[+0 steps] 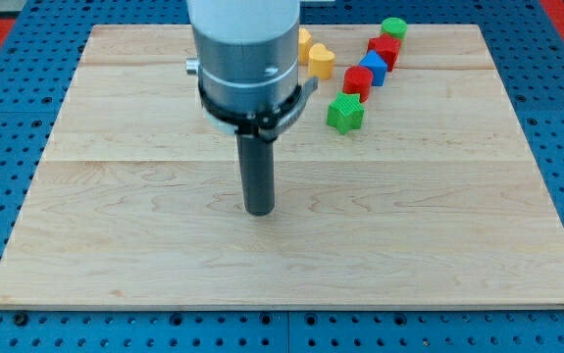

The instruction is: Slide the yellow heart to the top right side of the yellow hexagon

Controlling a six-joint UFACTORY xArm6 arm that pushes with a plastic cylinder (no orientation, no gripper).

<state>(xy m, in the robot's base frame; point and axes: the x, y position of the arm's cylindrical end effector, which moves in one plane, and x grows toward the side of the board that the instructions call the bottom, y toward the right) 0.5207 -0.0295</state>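
Observation:
The yellow heart (321, 61) lies near the view's top, just right of the arm's body. The yellow hexagon (304, 43) shows only as a sliver up-left of the heart, mostly hidden behind the arm; the two look close or touching. My tip (259, 210) rests on the wooden board (115, 245) near its middle, well below and left of both yellow blocks, touching no block.
Right of the heart a diagonal row of blocks runs up-right: a green star (344, 113), a red block (357, 81), a blue block (373, 68), a red block (384, 48) and a green cylinder (393, 27). A blue pegboard surrounds the board.

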